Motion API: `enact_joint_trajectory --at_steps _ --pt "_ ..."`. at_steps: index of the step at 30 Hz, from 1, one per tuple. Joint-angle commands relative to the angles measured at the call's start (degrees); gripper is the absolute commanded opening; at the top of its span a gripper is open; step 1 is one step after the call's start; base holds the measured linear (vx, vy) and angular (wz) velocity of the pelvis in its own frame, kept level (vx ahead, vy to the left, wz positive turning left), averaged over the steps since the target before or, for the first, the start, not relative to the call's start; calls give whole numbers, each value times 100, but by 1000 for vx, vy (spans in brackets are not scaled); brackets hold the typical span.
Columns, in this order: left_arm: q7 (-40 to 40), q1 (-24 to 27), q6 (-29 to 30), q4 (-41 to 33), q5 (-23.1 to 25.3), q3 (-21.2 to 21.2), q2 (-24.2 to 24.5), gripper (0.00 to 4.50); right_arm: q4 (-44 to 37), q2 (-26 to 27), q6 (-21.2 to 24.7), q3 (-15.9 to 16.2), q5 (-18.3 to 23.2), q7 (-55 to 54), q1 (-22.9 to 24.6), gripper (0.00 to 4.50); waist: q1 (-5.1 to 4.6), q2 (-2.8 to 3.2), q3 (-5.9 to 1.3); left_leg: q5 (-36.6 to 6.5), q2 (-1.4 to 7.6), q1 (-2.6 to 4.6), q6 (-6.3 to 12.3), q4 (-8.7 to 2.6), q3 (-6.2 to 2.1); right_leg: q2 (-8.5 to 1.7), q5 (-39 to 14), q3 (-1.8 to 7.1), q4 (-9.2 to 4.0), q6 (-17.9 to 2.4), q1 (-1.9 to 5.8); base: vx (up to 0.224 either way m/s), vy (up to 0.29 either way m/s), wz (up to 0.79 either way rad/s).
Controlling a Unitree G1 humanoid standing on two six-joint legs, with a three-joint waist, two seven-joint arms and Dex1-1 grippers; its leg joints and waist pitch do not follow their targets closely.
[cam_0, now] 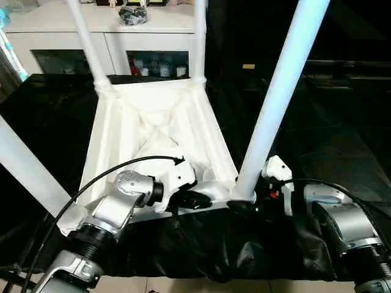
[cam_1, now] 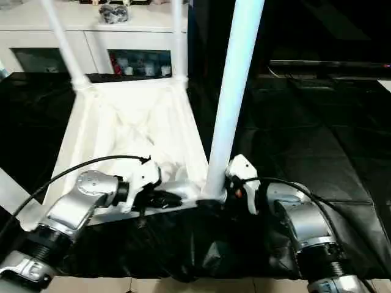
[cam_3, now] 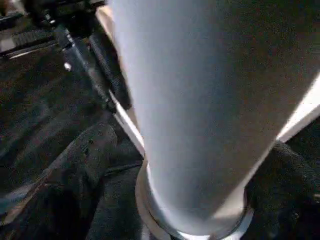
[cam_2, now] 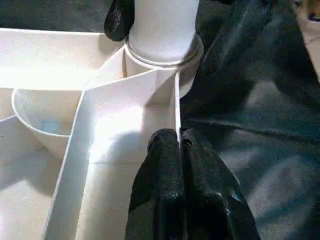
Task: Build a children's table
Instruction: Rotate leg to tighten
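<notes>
On black cloth (cam_0: 342, 140), left gripper (cam_2: 179, 145) pinches upturned children's table (cam_0: 159, 128) near edge.

Four white legs (cam_0: 278, 101) are sticking up from the upside-down children's table (cam_0: 159, 131), blocking its corners. The ribbed middle is lying open. The white cabinet (cam_0: 101, 27) is standing close behind.

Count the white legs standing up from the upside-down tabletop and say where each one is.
4. Far left corner leg; far right corner leg; near right corner leg, beside the right gripper; near left corner leg, its socket hidden behind the left arm.
</notes>
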Motion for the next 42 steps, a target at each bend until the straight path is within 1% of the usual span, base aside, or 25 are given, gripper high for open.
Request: enact_joint_trajectory --at_steps 1,2,5,7,8,11,14,17,18,19,22,25,27,28,29,30,31,32,34,35,37,39,40,41,42 --pt "-128 -129 -121 10 -41 -155 -33 0 35 -9 61 237 31 229 15 377 -8 -68 -287 -1485 330 103 211 -390 -97 -288 -1266 189 -337 -1358 167 0 0 0" --pt "-154 -123 -126 13 -54 -163 -16 0 59 -30 43 246 42 281 6 355 -6 -69 -289 -1460 328 91 222 -387 -90 -293 -1219 191 -330 -1372 173 0 0 0" --pt "-166 -123 -129 14 -60 -168 -9 0 64 -37 41 251 52 303 3 339 0 -70 -298 -1421 327 87 237 -379 -88 -301 -1192 193 -323 -1366 177 0 0 0" --pt "-195 -109 -121 3 -80 -192 1 0 52 -41 34 288 62 366 9 327 13 -43 -305 -1380 323 86 250 -369 -81 -297 -1075 192 -316 -1394 181 0 0 0" --pt "-205 -98 -116 -3 -92 -199 -1 0 42 -38 31 299 61 374 23 303 16 -46 -303 -1382 323 86 254 -370 -81 -296 -1069 190 -315 -1402 180 0 0 0" --pt "-243 -74 -115 -7 -108 -218 0 0 28 -29 31 311 62 385 48 293 28 -58 -306 -1359 323 86 260 -365 -79 -299 -1096 189 -312 -1401 184 0 0 0" --pt "-288 -51 -132 13 -100 -214 2 0 -4 -10 73 341 82 402 86 262 33 -57 -305 -1339 325 84 267 -364 -78 -297 -1094 188 -312 -1401 183 0 0 0" --pt "-314 -47 -115 32 -128 -189 0 0 -105 23 133 383 112 415 145 246 31 -23 -307 -1369 325 90 241 -365 -81 -293 -1122 188 -315 -1389 184 0 0 0" --pt "-314 -47 -115 32 -128 -189 0 0 -105 23 133 383 112 415 145 246 32 -36 -311 -1356 323 88 241 -363 -79 -290 -1066 187 -311 -1395 187 0 0 0" --pt "-298 -54 -95 52 -141 -179 -23 0 -139 50 158 392 128 404 177 242 34 -12 -313 -1350 322 89 239 -362 -82 -289 -1035 187 -304 -1403 187 0 0 0" --pt "-82 -91 -16 109 -150 -184 -198 0 -214 196 249 384 190 253 347 237 43 -15 -312 -1386 321 100 232 -360 -75 -282 -980 186 -313 -1421 185 0 0 0" --pt "109 -103 92 106 -151 -155 -312 0 -259 295 327 391 195 110 439 236 57 -9 -294 -1586 325 109 163 -388 -85 -291 -1275 187 -342 -1368 180 0 0 0" --pt "580 -96 322 52 -66 -149 -597 0 -176 695 498 307 128 -528 518 236 71 -41 -262 -1814 328 135 80 -411 -89 -311 -1707 205 -392 -1273 142 0 0 0" --pt "778 -94 391 52 -17 -142 -697 0 -92 861 563 269 87 -787 502 236 56 -33 -252 -1891 321 127 38 -422 -99 -316 -1869 204 -402 -1232 142 0 0 0" --pt "982 -99 439 66 26 -125 -810 0 24 1028 557 238 21 -1051 456 236 15 -35 -230 -2094 315 128 -63 -449 -124 -326 -2267 195 -446 -1111 127 0 0 0" --pt "1214 -86 548 39 42 -106 -981 0 204 1295 538 162 -55 -1471 363 236 -40 -36 -210 -2379 300 156 -183 -458 -150 -328 -2711 181 -487 -966 97 0 0 0" --pt "1301 -70 600 8 41 -98 -1051 0 272 1414 588 109 -50 -1642 313 236 -71 -23 -204 -2508 288 169 -227 -463 -169 -332 -2942 170 -515 -886 86 -59 6 -6" --pt "1470 -37 684 -44 52 -90 -1198 0 441 1678 669 -43 -83 -2123 176 235 -132 -34 -185 -2760 261 166 -267 -472 -221 -334 -3529 139 -582 -587 94 -56 16 -11" --pt "1531 -26 711 -59 56 -89 -1250 0 514 1776 679 -100 -108 -2323 119 235 -198 -23 -177 -2925 250 151 -304 -483 -250 -334 -3750 112 -612 -474 76 -54 16 -13" --pt "1556 -22 721 -65 58 -89 -1272 0 545 1818 683 -124 -118 -2406 96 235 -259 -20 -180 -3082 241 172 -325 -479 -274 -325 -3872 89 -650 -387 55 -50 14 -13" --pt "1698 18 743 -122 101 -141 -1416 0 743 2146 677 -209 -156 -2837 -105 235 -330 -4 -170 -3292 229 166 -322 -487 -314 -317 -3920 36 -690 -333 60 -25 7 -7" --pt "1757 30 722 -152 166 -180 -1449 0 779 2322 664 -214 -181 -2940 -187 235 -431 40 -160 -3627 238 167 -329 -523 -383 -302 -3786 -69 -733 -307 96 0 0 0" --pt "1743 25 697 -149 203 -198 -1425 0 762 2369 649 -209 -186 -2911 -200 270 -459 53 -159 -3767 251 139 -347 -561 -423 -309 -3648 -109 -712 -299 153 0 0 0" --pt "1726 20 658 -135 225 -200 -1390 0 750 2386 651 -213 -190 -2908 -206 291 -474 35 -158 -3831 257 143 -356 -573 -429 -309 -3598 -113 -728 -307 154 0 0 0" --pt "1726 20 658 -135 225 -200 -1390 0 750 2386 651 -213 -190 -2908 -206 305 -469 46 -149 -3943 247 214 -364 -556 -423 -313 -3585 -107 -768 -333 92 0 0 0"
